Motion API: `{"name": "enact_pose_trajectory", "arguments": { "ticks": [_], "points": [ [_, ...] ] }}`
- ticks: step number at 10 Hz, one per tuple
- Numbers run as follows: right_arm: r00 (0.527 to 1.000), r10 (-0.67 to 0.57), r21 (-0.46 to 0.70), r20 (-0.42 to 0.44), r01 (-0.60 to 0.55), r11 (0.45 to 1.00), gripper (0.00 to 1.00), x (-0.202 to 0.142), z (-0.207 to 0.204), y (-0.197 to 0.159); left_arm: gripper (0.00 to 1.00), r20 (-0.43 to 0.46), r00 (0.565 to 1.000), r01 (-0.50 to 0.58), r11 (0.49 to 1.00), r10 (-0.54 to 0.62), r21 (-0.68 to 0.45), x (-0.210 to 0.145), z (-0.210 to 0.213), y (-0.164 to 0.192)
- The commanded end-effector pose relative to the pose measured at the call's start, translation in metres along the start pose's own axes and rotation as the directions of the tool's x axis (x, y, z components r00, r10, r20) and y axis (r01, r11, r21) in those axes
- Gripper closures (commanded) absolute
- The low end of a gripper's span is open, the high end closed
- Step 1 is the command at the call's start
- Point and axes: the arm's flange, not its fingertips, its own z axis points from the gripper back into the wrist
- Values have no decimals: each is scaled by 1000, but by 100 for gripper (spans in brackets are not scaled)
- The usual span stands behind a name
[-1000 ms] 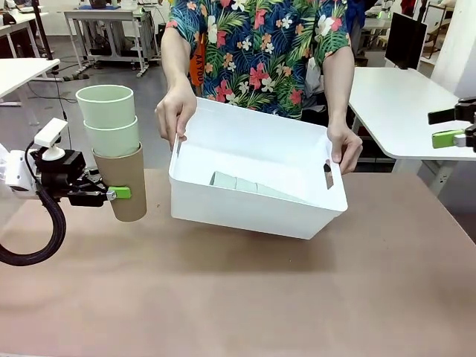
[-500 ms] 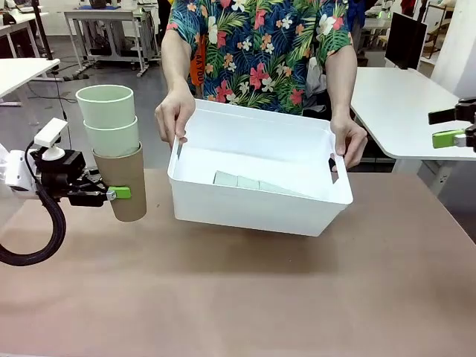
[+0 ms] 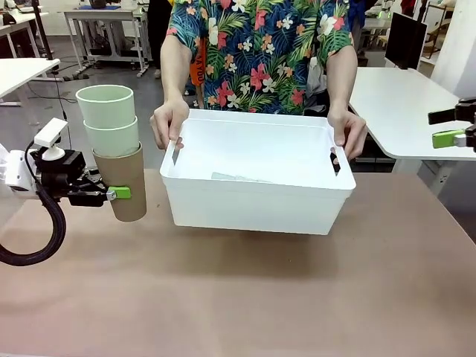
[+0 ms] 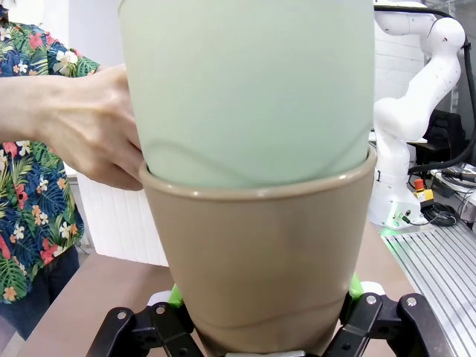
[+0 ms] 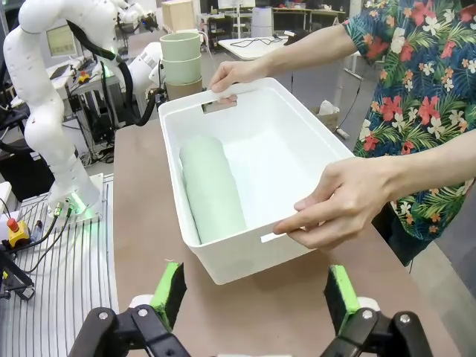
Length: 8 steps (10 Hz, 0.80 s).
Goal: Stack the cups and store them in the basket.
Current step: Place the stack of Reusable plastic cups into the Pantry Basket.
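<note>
My left gripper (image 3: 121, 193) is shut on a tan-brown cup (image 3: 125, 182) with two mint green cups (image 3: 109, 119) nested in it, held upright at the table's left. In the left wrist view the tan cup (image 4: 260, 253) sits between the green pads (image 4: 175, 294). A person holds the white basket (image 3: 253, 202) level by both handle slots, right of the stack. Mint cups (image 5: 212, 190) lie on their side inside the basket (image 5: 245, 264). My right gripper (image 3: 448, 126) is open at the far right, away from everything; its fingers (image 5: 169, 294) stand wide apart before the basket.
The person's hands (image 3: 169, 123) (image 3: 348, 132) grip the basket's short ends at the table's far edge. The brown tabletop (image 3: 245, 297) lies in front of the basket. A white table (image 3: 394, 104) stands behind my right gripper.
The person has tipped the basket from tilted toward me to level, so the cups inside barely show from the front. Neither arm has moved.
</note>
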Motion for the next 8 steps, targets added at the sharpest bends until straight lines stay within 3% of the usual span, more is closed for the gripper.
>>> {"name": "enact_pose_trajectory", "arguments": {
  "ticks": [1,8],
  "points": [
    [1000,10,1,28,-10,1000,0,3,-3,-2,15,7,1000,2,1000,-2,-3,7,0,-2],
    [1000,10,1,28,-10,1000,0,3,-3,-2,15,7,1000,2,1000,-2,-3,7,0,-2]
  ]
}}
